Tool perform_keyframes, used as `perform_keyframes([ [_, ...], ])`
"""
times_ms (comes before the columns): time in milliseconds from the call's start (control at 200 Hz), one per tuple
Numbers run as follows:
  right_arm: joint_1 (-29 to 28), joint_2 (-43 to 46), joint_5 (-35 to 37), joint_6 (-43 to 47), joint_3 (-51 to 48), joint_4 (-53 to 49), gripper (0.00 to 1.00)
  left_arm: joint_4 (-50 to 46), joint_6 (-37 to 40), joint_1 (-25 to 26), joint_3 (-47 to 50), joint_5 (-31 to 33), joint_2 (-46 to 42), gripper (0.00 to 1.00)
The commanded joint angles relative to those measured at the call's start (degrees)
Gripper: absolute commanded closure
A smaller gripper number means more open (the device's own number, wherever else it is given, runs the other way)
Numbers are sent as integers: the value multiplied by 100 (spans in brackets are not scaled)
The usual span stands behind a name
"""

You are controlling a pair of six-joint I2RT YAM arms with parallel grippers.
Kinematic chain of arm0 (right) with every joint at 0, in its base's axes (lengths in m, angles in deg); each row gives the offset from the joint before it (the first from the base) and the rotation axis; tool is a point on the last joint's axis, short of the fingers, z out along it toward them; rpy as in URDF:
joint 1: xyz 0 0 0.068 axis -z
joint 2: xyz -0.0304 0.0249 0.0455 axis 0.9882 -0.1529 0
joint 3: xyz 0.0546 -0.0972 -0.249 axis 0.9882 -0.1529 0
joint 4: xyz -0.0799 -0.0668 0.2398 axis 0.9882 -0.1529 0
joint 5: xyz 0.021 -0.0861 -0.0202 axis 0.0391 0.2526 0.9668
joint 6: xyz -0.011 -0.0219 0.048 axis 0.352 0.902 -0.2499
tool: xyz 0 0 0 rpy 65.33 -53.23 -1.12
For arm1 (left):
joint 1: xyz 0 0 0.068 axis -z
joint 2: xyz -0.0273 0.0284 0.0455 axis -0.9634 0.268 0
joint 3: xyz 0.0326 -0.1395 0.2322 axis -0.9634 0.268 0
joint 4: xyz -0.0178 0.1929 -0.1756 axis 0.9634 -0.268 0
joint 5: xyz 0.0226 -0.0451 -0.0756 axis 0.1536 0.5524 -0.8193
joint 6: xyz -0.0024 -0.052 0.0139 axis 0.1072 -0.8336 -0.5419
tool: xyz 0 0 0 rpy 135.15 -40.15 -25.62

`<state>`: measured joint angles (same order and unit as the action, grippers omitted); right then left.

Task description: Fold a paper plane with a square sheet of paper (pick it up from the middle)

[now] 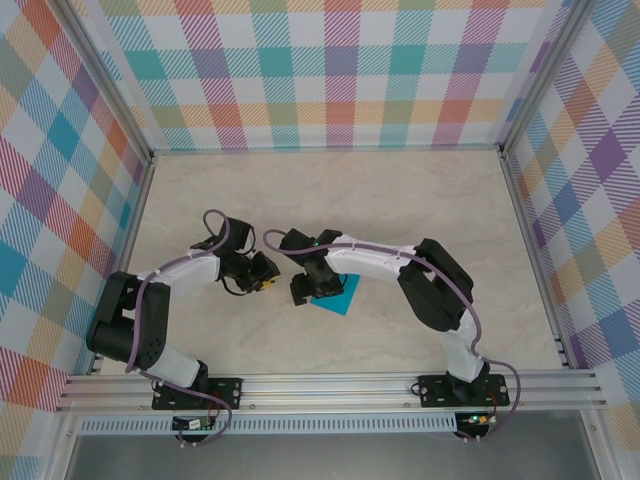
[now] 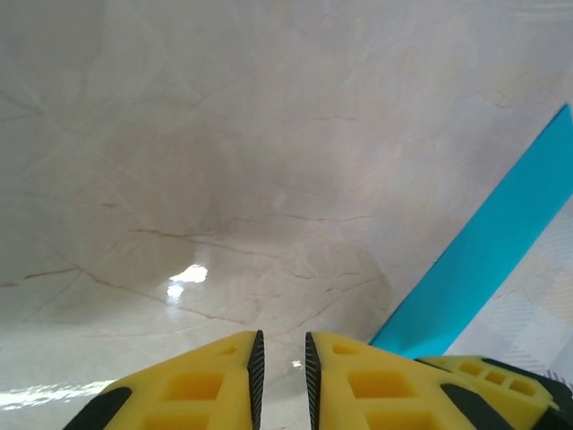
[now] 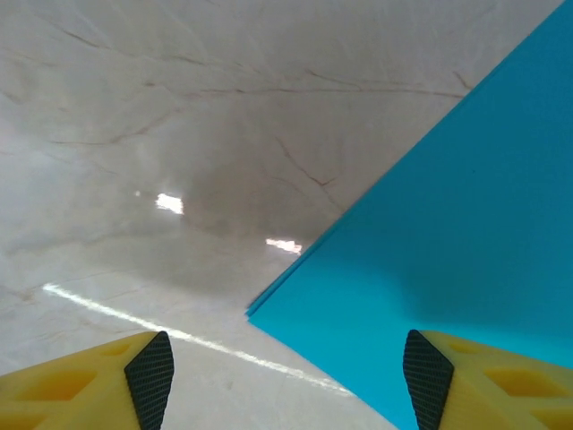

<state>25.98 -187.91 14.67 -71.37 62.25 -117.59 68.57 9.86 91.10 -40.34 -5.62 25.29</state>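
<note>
Wrist views: right jaws wide over paper, left jaws narrow

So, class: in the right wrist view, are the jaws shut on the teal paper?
No, the right jaws stand wide apart above the paper, which lies on the table.

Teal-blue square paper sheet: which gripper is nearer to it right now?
Right. The right gripper hangs over a corner of the teal-blue square paper sheet, jaws spread above it. The left gripper sits off the sheet's left side, over bare table.
</note>
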Motion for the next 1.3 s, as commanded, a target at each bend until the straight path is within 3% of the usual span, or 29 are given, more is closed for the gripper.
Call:
perform_keyframes([
  [0,20,-188,102,-150,218,-395,29,-174,-94,-86,93,80,-56,78],
  [225,20,-385,177,-205,207,-481,31,-167,-93,-99,94,78,-3,77],
  [605,104,-376,53,-332,-51,-345,48,-182,-54,-100,71,43,37,76],
  [870,347,-17,-513,-344,-560,248,54,-157,-37,-100,70,-18,32,76],
  [1085,552,367,-702,-395,-927,663,62,593,21,-57,167,-855,-20,77],
  [1300,773,902,-1052,-443,-1418,1271,67,1094,70,318,117,-1454,95,79],
])
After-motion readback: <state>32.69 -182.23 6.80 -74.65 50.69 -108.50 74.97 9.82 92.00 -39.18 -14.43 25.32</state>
